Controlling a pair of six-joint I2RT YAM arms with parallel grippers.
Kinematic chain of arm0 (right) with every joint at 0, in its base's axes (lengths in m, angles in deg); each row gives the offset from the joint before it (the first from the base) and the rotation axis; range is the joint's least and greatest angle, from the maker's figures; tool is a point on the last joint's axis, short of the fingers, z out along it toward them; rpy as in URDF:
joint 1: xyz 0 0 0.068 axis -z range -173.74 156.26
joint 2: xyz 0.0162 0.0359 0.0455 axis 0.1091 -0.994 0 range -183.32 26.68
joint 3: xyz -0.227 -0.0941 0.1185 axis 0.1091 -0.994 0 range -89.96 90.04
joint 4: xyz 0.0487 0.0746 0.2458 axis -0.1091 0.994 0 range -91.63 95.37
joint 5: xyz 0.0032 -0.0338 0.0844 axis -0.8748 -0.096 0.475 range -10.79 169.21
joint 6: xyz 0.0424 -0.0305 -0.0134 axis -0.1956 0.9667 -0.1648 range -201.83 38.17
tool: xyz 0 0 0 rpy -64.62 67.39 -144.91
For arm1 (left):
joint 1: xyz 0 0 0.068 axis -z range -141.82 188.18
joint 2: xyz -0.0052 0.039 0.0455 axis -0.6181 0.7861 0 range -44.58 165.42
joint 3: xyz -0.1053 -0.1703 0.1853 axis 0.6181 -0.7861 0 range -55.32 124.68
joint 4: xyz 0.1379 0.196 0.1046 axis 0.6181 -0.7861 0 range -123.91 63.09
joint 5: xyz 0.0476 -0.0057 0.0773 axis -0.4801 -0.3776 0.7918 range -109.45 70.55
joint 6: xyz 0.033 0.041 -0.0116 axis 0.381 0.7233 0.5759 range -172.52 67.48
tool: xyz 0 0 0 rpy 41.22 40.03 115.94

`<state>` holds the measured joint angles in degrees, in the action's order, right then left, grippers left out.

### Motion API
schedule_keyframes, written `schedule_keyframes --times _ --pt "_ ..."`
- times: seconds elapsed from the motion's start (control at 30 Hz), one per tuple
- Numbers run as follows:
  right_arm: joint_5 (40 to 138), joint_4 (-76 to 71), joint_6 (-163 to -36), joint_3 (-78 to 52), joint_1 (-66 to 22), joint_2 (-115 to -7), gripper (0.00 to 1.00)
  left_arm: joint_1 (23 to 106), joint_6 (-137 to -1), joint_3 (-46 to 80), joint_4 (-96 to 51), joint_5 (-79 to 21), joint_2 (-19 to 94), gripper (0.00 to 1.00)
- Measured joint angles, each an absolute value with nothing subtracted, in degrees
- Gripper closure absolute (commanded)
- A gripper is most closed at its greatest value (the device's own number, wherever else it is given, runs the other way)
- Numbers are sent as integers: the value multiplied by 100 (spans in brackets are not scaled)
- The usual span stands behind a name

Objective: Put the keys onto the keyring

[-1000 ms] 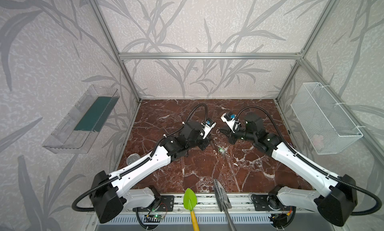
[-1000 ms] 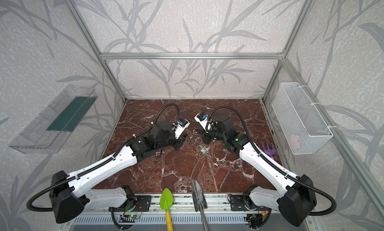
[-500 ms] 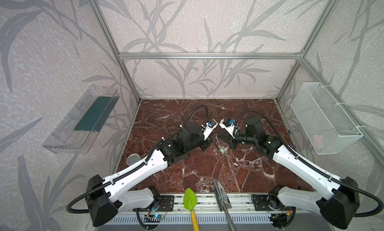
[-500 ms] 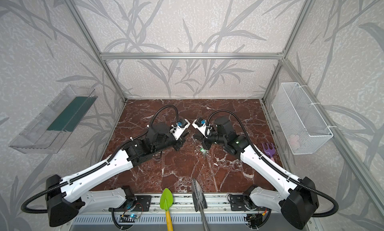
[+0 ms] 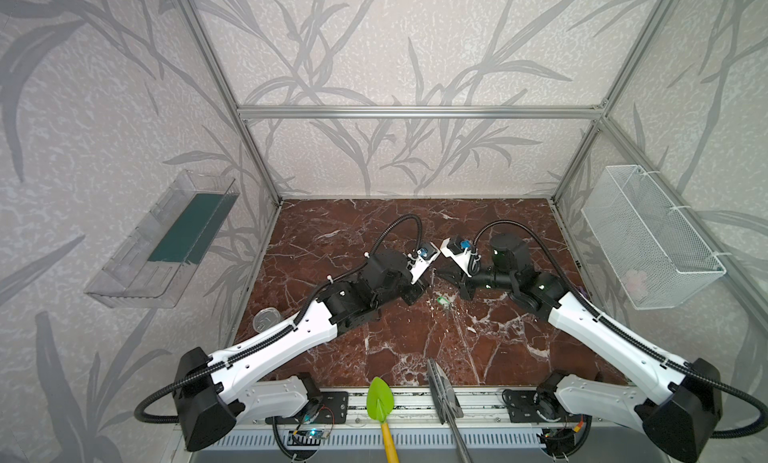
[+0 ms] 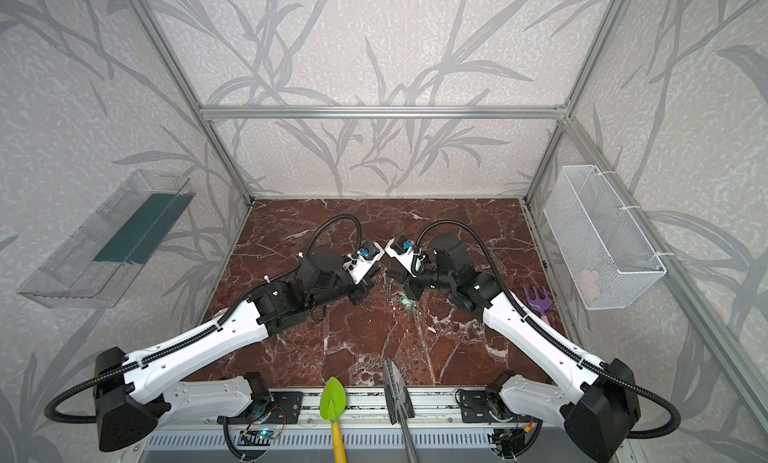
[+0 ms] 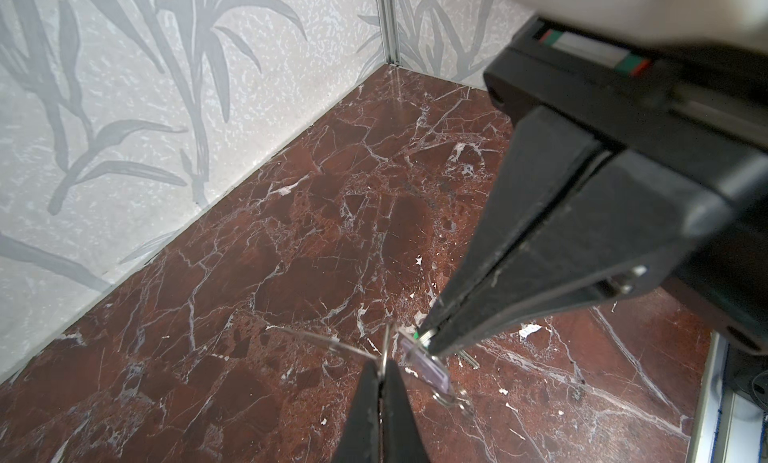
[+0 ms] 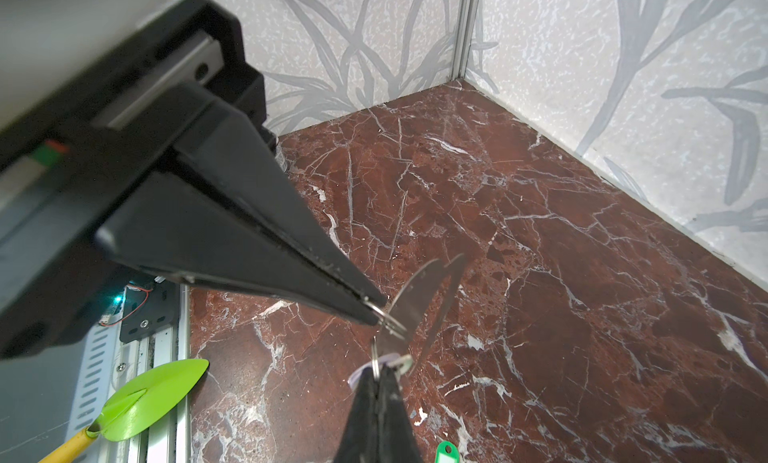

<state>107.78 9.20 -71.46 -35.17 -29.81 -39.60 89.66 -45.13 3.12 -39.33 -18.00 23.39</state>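
Left gripper [image 7: 381,367] clamped fully shut on thin ring of flat grey-beige D-shaped keyring [image 8: 419,298], held above table middle. Right gripper [image 8: 377,377] likewise tight shut on small ring of lilac-headed silver key [image 7: 428,367]; the 2 tips almost met. Green-headed key [image 8: 444,450] lay loose on table below.

Risk: thin rings could twist or slip from narrow tips, dropping key.

Clear plastic wall tray [image 5: 124,282] held dark green pad [image 5: 187,228]. White wire basket [image 5: 623,215] held pale pink item [image 5: 636,279], kind unclear.
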Motion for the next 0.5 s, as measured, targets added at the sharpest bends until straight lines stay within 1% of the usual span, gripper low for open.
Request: schedule_keyframes --times 0.5 --pt "10663 848 -7192 -3517 -2986 -3960 100 9039 -4434 312 -3966 -1778 2389 100"
